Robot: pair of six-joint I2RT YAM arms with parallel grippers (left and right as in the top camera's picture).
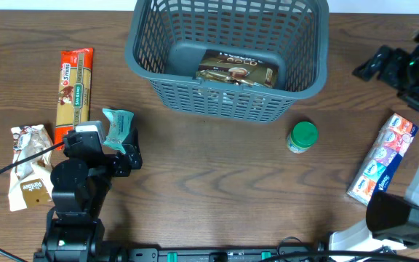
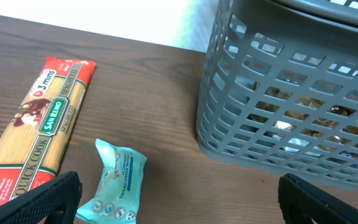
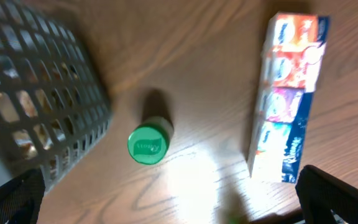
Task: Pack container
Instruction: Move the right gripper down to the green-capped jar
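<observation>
Wooden table (image 1: pixel 209 178), container (image 1: pixel 224 102) at far edge, green-lidded jar (image 1: pixel 302 136) near it

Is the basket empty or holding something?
Holding something: one dark packet lies on the base of the basket, seen from overhead.

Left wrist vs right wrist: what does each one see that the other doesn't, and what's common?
Left wrist only: the spaghetti pack lying flat, and the teal packet beside it, low in frame between the open fingers of the left gripper.
Right wrist only: the green-capped bottle standing upright, and the tissue multipack to its right, with the right gripper open above them.
Both: a lattice wall of the container and the wooden table.
</observation>
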